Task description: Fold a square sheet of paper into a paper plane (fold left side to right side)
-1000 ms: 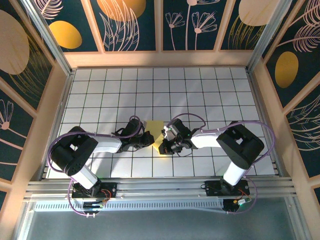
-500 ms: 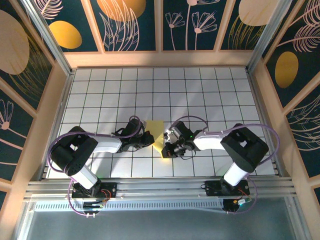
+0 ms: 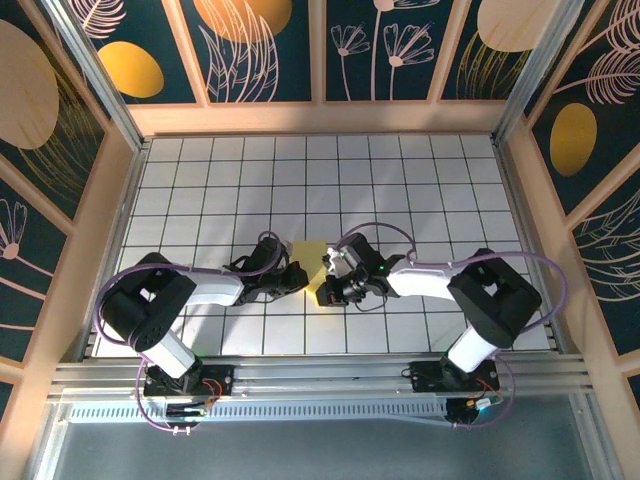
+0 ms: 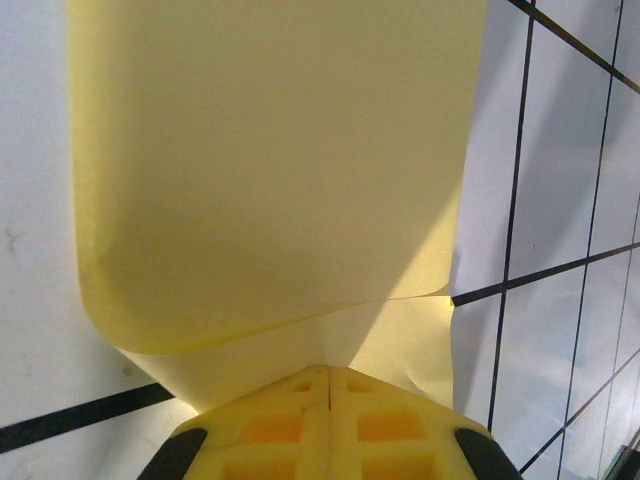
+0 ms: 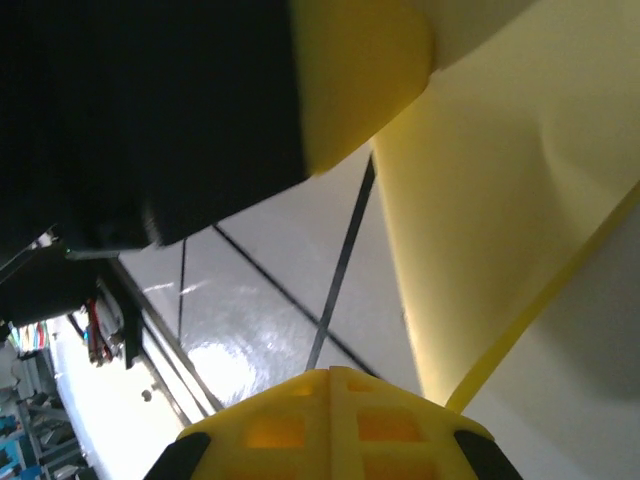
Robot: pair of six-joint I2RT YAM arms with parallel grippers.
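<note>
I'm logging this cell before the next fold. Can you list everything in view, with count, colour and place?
sheet of paper: one, pale yellow, partly curled over, mid table between the tools
table: one, white with black grid, cell floor
wall panels: several, dark blue with orange and cream ovals, wood-framed, three sides
rail: one, silver, near edge
cables: several, purple, looped along the arms
left arm: one, black and white, near left
right arm: one, black and white, near right
left tool: one, yellow tips, shut, at the paper
right tool: one, yellow tips, shut, at the paper
</note>
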